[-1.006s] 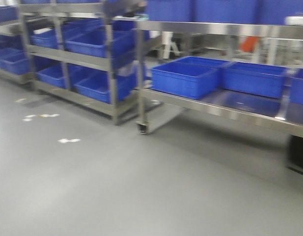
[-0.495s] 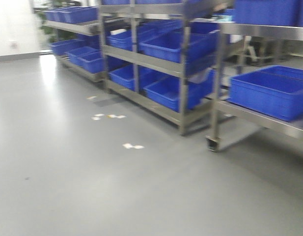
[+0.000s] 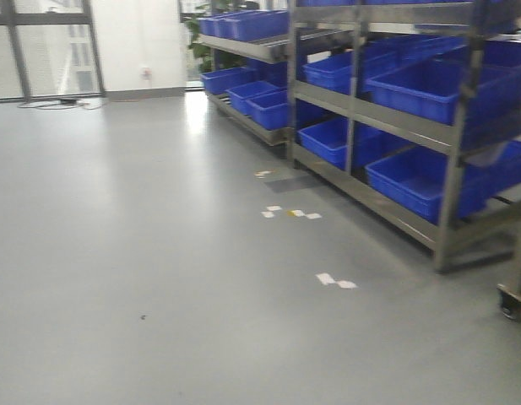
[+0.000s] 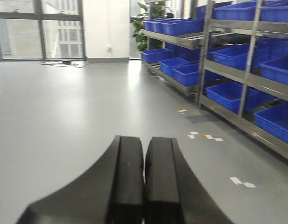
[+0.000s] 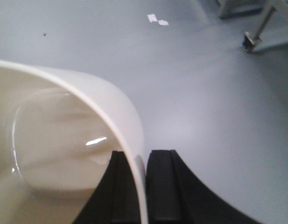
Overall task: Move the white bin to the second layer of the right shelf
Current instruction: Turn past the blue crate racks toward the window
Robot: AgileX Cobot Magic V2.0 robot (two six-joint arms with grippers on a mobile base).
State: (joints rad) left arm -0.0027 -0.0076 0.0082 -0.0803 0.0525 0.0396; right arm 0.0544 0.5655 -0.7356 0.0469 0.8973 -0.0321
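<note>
**Aisle floor inspected; bin in right tool**

Grey floor (image 3: 159, 253) is glossy, with white tape scraps (image 3: 336, 281). Steel racks (image 3: 453, 169) of blue crates (image 3: 416, 84) stand along the right, and windows (image 3: 45, 51) are on the far wall. Right tool (image 5: 143, 163) clamps the wall of the white bin (image 5: 55, 140), above the floor. Left tool (image 4: 144, 149) is fully closed, holding nothing.

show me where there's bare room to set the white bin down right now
The grey floor is bare from the windows to the tape marks beside the racks. Their levels are crowded with blue crates side by side; no open slot shows. The white bin sits pinched in the right jaws.
</note>
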